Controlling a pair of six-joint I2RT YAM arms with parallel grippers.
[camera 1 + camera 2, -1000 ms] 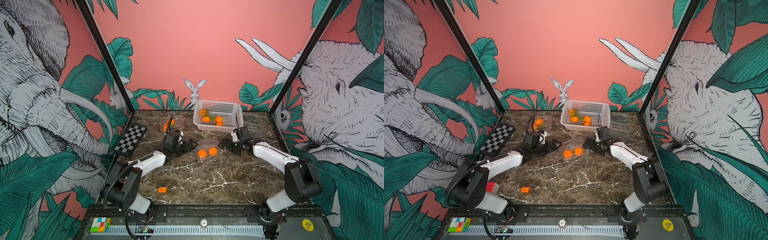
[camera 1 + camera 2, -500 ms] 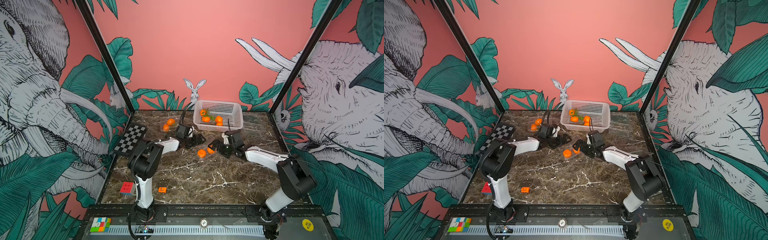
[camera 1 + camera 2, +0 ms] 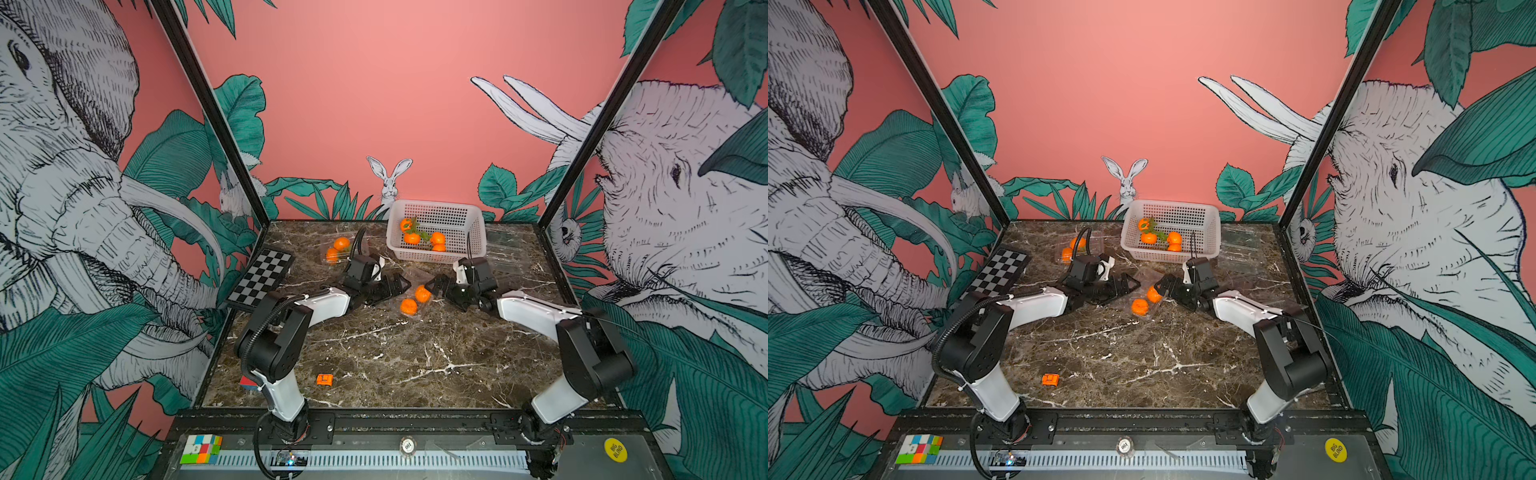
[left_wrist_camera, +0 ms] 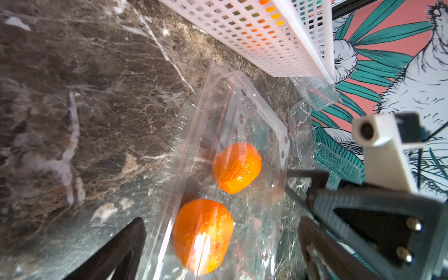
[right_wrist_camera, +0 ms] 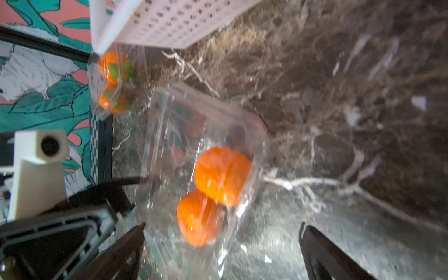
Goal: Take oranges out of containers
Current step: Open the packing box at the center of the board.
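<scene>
A clear container (image 3: pixel 417 291) (image 3: pixel 1148 291) lies mid-table, shut, with two oranges (image 3: pixel 422 293) (image 3: pixel 409 306) inside. My left gripper (image 3: pixel 395 286) (image 4: pixel 221 221) stands open at its left end, the box lying between the fingers (image 4: pixel 131 242). From the right, my right gripper (image 3: pixel 435 286) (image 5: pixel 222 225) faces it, open too, with the box close to one finger (image 5: pixel 128 244). The two oranges (image 4: pixel 236 167) (image 5: pixel 221 174) show through the plastic in both wrist views. A second container (image 3: pixel 337 249) (image 5: pixel 112 80) at the back left holds two leafy oranges.
A white basket (image 3: pixel 436 257) with several oranges stands at the back. Empty clear containers (image 3: pixel 505 249) lie to its right. A checkerboard (image 3: pixel 262 278) rests at the left edge. A small orange block (image 3: pixel 324 379) sits near the front.
Both grippers have closed in on the middle container from either side, the left moving right and the right moving left. Both have stayed open.
</scene>
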